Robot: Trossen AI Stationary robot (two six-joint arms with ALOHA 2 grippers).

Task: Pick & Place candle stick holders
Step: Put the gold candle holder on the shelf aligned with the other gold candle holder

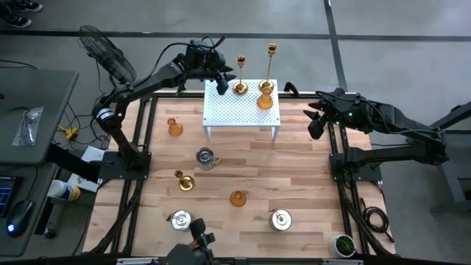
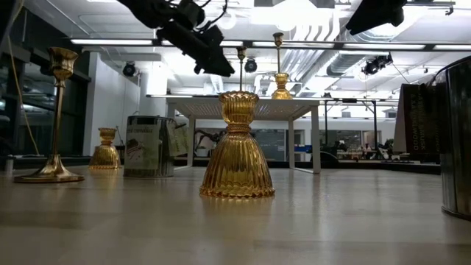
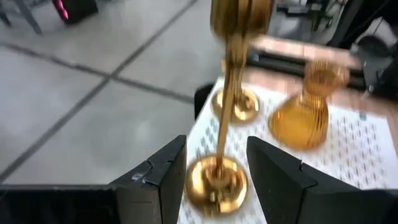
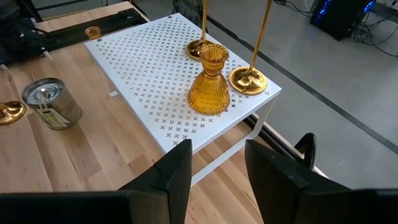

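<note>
Left gripper [image 1: 224, 77]: over the far left part of the white perforated rack [image 1: 221, 110]; fingers [image 3: 165, 180] spread apart, above and just left of the round base of a gold candlestick [image 3: 217, 177] that stands on the rack; the pads do not touch the base.
Right gripper [image 1: 315, 125]: waiting off the rack's right side, above the table's right edge; fingers [image 4: 177, 171] parted, nothing between them.
On the rack: two tall gold candlesticks, one at the left gripper [image 1: 240, 87], the other [image 1: 271, 50] at the far right; an amber ribbed cup [image 1: 265, 97] just beside them.
On the table: third gold candlestick [image 1: 184, 181] at left centre; amber cups at far left [image 1: 174, 127] and near centre [image 1: 238, 198]; silvery pots at centre [image 1: 205, 157], near left [image 1: 180, 219] and near right [image 1: 280, 218].
Handling, candlesticks: judged rigid metal, polished and slippery; top-heavy on a narrow stem, liable to tip; best taken low on the stem, just above the base.
Handling, cups: look like ribbed glass, so probably fragile; the narrow neck suits a grasp.
Handling, pots: squat and stable.
Surface: pale wooden table [image 1: 309, 184], flat; rack raised on legs.
Room: grey floor; a fan [image 1: 107, 51] beyond the table's far left corner; ceiling strip lights in the low view.
</note>
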